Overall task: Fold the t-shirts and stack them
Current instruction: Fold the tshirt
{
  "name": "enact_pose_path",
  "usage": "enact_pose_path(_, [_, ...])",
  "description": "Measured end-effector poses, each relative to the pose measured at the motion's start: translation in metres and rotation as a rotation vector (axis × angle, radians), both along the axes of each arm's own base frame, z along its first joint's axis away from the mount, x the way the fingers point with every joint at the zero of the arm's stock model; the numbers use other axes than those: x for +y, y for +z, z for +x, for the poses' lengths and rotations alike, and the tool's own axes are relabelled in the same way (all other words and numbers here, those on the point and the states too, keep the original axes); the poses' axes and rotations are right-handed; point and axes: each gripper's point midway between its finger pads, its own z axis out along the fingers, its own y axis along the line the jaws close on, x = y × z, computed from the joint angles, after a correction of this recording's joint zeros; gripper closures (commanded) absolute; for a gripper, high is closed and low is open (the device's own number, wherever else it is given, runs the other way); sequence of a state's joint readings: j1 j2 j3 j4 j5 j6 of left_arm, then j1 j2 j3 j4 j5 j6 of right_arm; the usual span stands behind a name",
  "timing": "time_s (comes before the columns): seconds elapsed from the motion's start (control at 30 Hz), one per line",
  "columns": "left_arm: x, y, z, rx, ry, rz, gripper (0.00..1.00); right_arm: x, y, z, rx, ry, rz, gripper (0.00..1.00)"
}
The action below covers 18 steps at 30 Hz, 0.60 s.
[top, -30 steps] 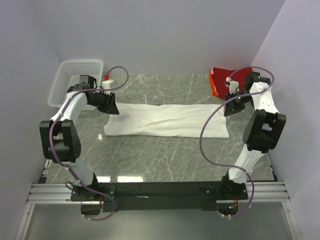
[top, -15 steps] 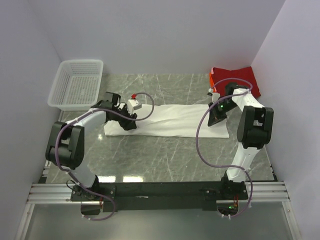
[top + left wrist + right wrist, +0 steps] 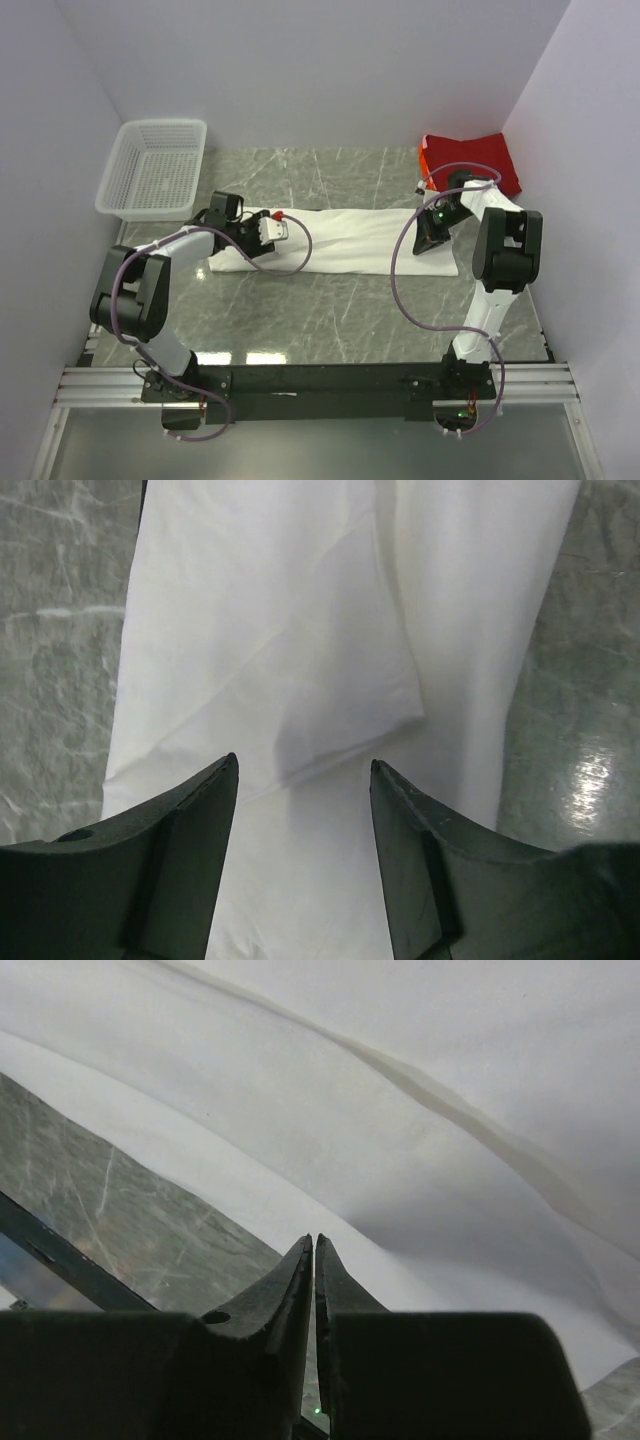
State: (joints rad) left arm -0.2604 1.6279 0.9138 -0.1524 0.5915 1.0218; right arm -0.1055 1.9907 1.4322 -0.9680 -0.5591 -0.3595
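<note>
The white t-shirt [image 3: 350, 240] lies as a long folded strip across the middle of the table. My left gripper [image 3: 265, 243] hovers low over its left end. In the left wrist view that gripper [image 3: 303, 765] is open, with only flat white cloth [image 3: 300, 630] and a folded flap below it. My right gripper [image 3: 425, 243] is at the strip's right end. In the right wrist view its jaws [image 3: 314, 1238] are shut, the tips just above the edge of the white cloth [image 3: 400, 1110]. The red t-shirt [image 3: 470, 160] lies bunched in the far right corner.
A white mesh basket [image 3: 160, 125] stands at the far left corner. The grey marble table [image 3: 340, 310] runs bare in front of the shirt up to the black rail holding the arm bases. Walls close in the left, back and right sides.
The left arm swung from beside the basket onto the shirt's left end and its jaws widened. The right arm came from the red shirt to the white strip's right end and shut.
</note>
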Motion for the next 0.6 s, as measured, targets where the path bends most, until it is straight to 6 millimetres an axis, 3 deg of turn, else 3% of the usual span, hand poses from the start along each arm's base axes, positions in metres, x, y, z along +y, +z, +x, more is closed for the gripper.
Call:
enact_pose_path(0.33, [-0.013,-0.019,0.002,-0.055,-0.114,0.065,0.4,0.0,-0.003,-0.003,0.014,-0.007,-0.001,0.87])
enact_pose_path(0.47, [-0.014,-0.027,0.001,-0.042,-0.139,0.083,0.45,-0.001,-0.004,-0.003,0.019,-0.01,-0.007,0.87])
enact_pose_path(0.57, [-0.015,-0.026,0.004,-0.046,-0.15,0.085,0.65,-0.002,-0.006,-0.004,0.026,-0.011,-0.014,0.87])
enact_pose_path(0.6, [-0.017,-0.025,0.006,-0.045,-0.153,0.083,0.76,-0.002,-0.007,-0.004,0.028,-0.011,-0.015,0.87])
